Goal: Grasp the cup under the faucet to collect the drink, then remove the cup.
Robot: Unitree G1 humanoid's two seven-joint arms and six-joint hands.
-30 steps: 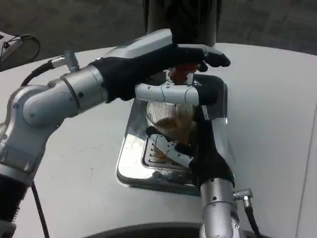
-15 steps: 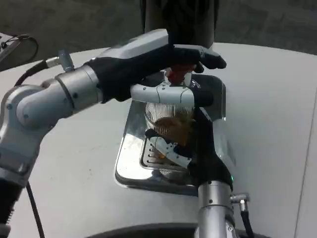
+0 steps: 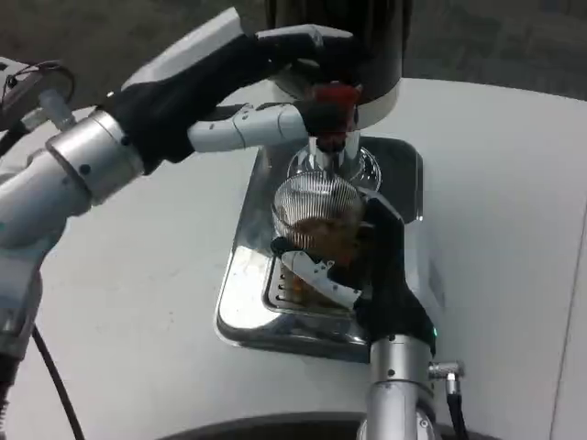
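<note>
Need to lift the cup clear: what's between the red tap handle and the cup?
In the head view, the silver faucet spout hangs between the red tap handle and the cup.

Polished metal, ribbed clear cup, matt white tabletop.

The drip tray (image 3: 240,302) is mirror-bright metal, glossy enough to throw reflections, with a slotted grille set into it. The cup (image 3: 316,213) looks like clear ribbed plastic or glass, its fine vertical ridges catching light over a brown drink. The faucet (image 3: 332,147) stem is shiny chrome under a smooth red plastic handle (image 3: 333,99), and the dispenser (image 3: 358,37) body above is dark and glossy. Both forearms are brushed silver metal; the left hand (image 3: 266,92) and right hand (image 3: 353,266) show smooth white plastic shells over matt black covering. The tabletop (image 3: 504,229) is smooth, matt white.
</note>
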